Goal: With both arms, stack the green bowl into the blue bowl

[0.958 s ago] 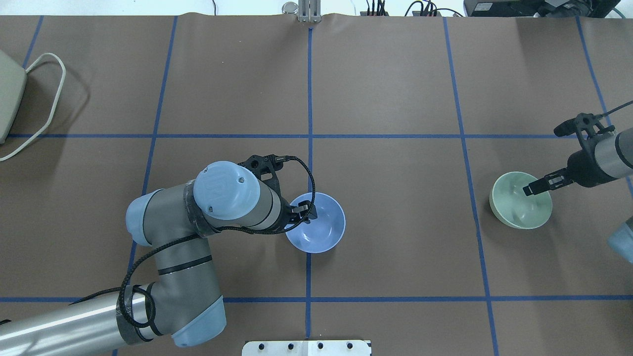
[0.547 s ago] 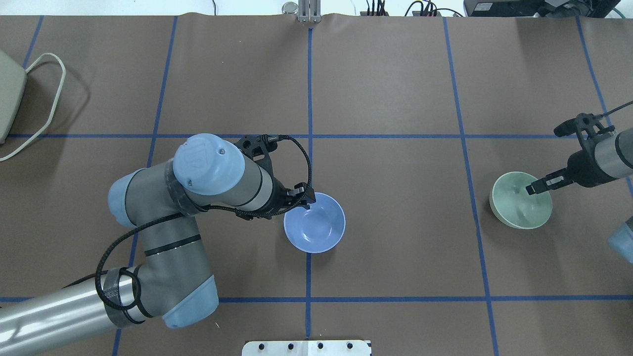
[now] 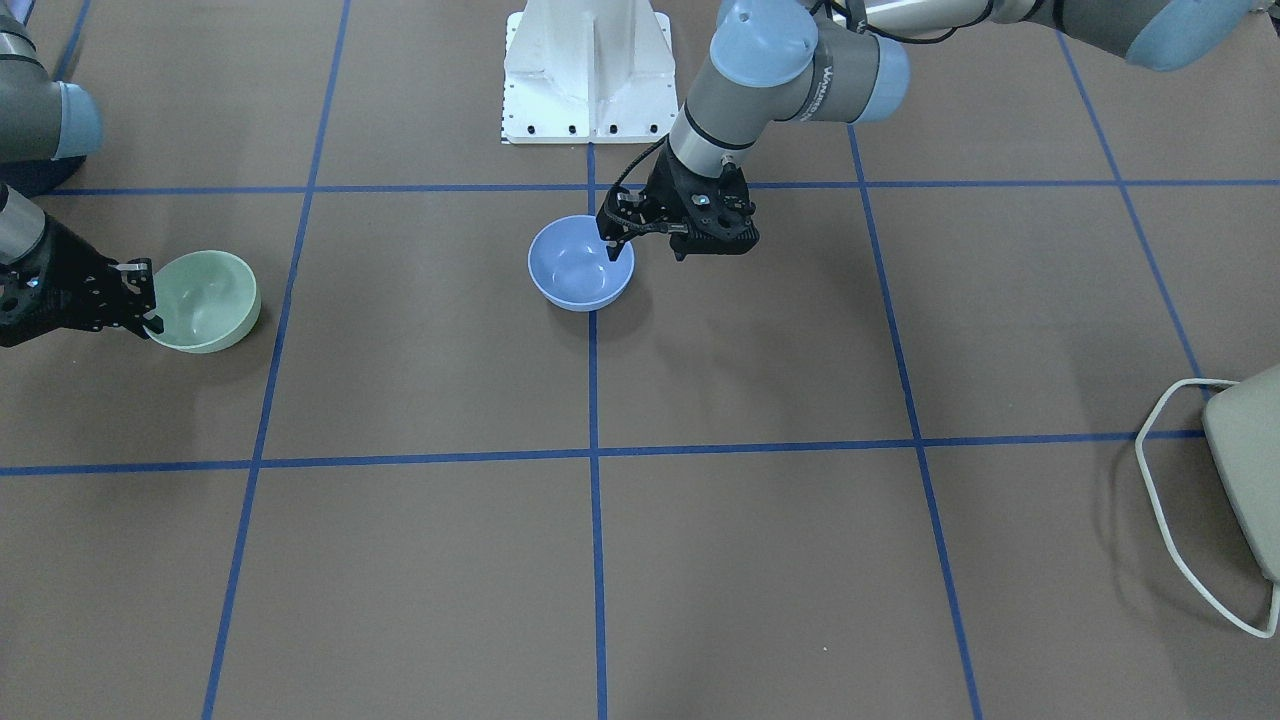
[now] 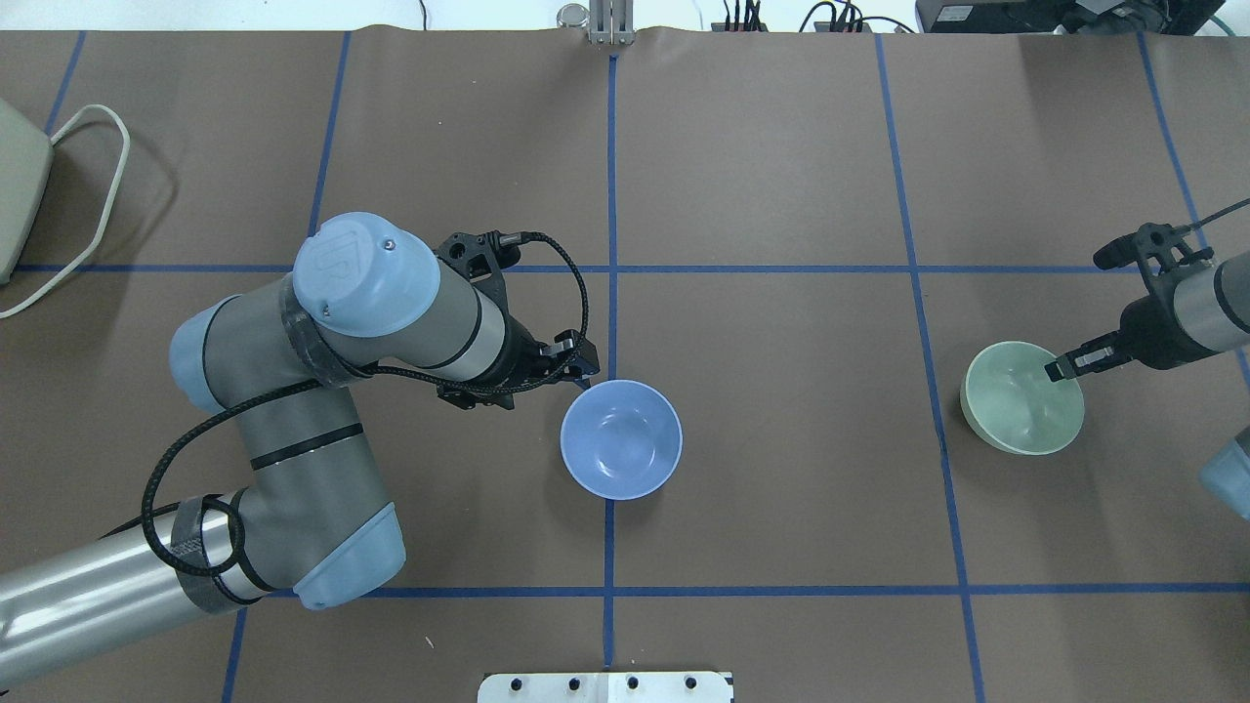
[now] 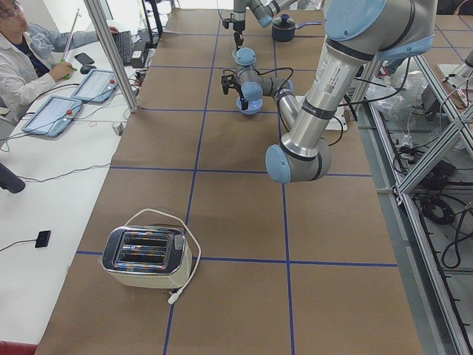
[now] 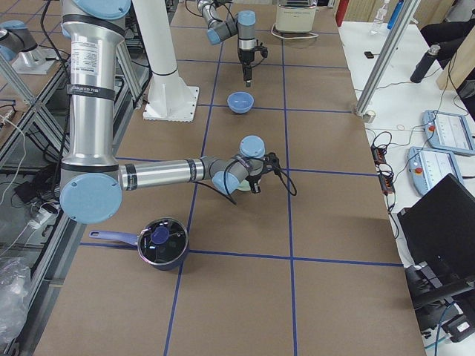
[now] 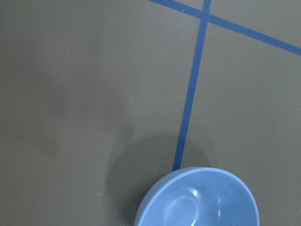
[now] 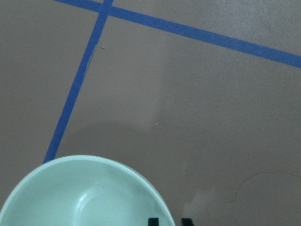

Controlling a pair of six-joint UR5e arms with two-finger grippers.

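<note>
**Blue waits in the middle, green is nearly in hand**

I see the light periwinkle-blue round deep bowl (image 4: 621,439) sitting upright on the brown paper table cover (image 4: 781,176), on the middle blue tape line (image 4: 610,195), where I judge either arm can reach it. The left gripper (image 4: 576,361) stands just beside its rim, on the robot's left side, touching nothing; from across the table its jaws look spread wide. I read that as deliberate: the bowl's mouth is uncovered, ready to receive.

The pale mint-green round deep plastic bowl (image 4: 1016,400) is well apart, far out on the robot's right. The right gripper (image 4: 1066,364) is at its rim on the side nearest that arm, jaws drawn narrow, one fingertip (image 8: 153,221) inside the wall and the other outside, so I take the jaws to be closing on the wall. A smooth, deep bowl offers no other handhold. From the front it seems tipped a little, which fits a one-sided touch. Nesting is not yet begun; I judge the carry across wants a slow, level path so the bowl does not swing or slip.
</note>
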